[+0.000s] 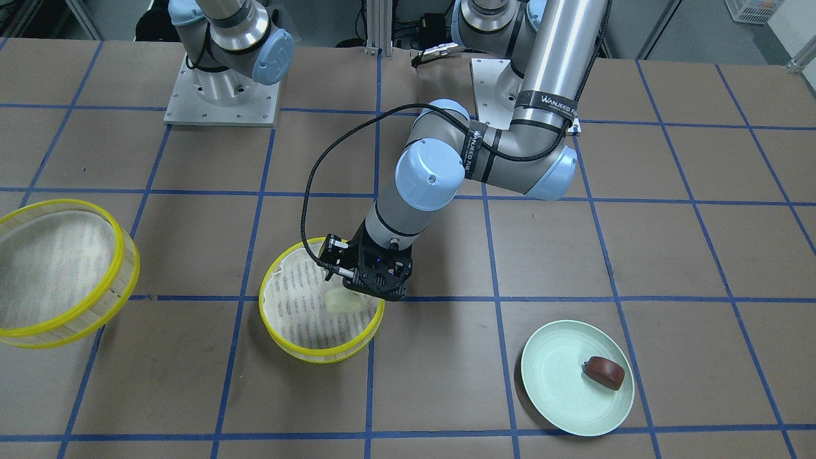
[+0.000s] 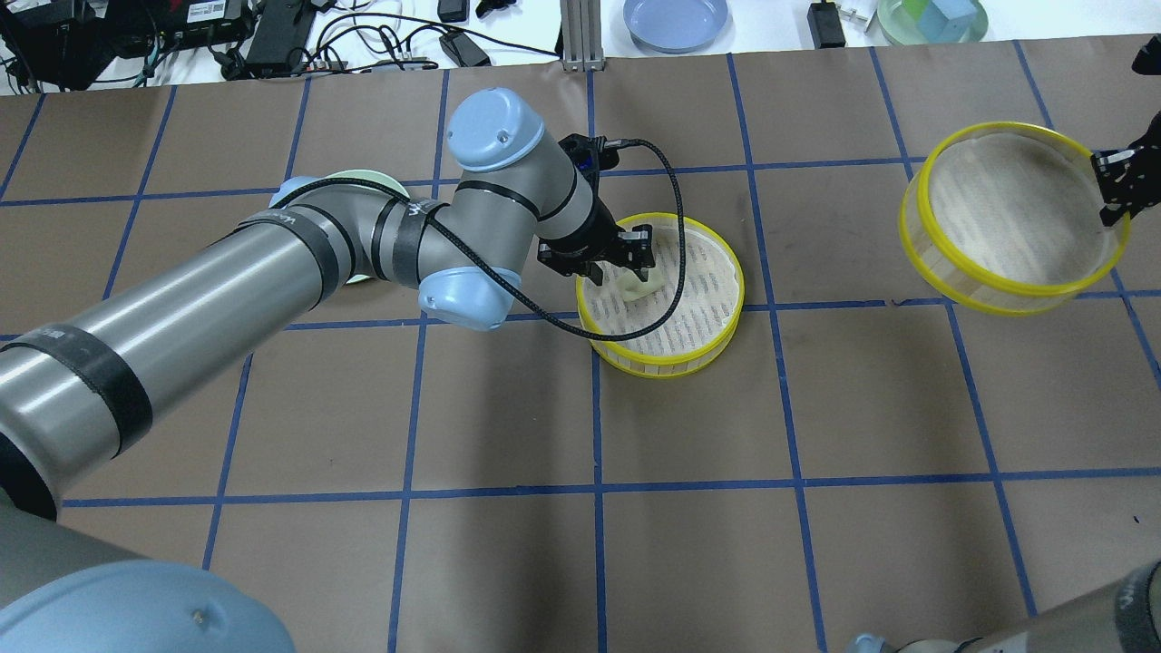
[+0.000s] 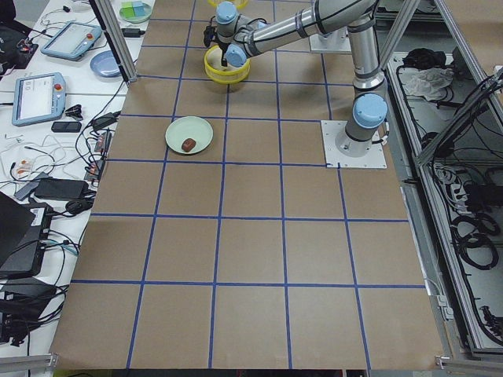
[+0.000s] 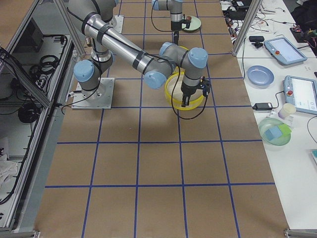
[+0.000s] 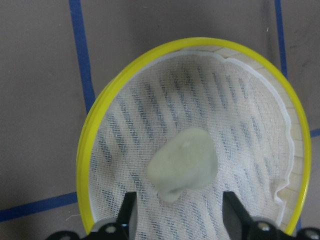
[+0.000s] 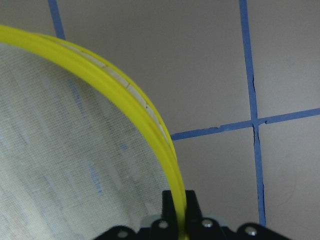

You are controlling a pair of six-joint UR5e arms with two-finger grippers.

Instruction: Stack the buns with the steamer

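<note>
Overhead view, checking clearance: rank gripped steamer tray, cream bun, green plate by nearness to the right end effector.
1. Gripped steamer tray: right, in the right end effector.
2. Cream bun: centre, in the other tray.
3. Green plate: left, behind the left arm.

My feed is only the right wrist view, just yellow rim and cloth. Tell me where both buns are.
Observer: The cream bun lies in the other tray, under the open left tool.
Operator: Now the second bun.
Observer: The brown bun sits on a green plate, apart from both trays.
Operator: Report how my tray sits.
Observer: Your tray, pinched at its rim by the right tool, is tilted.
</note>
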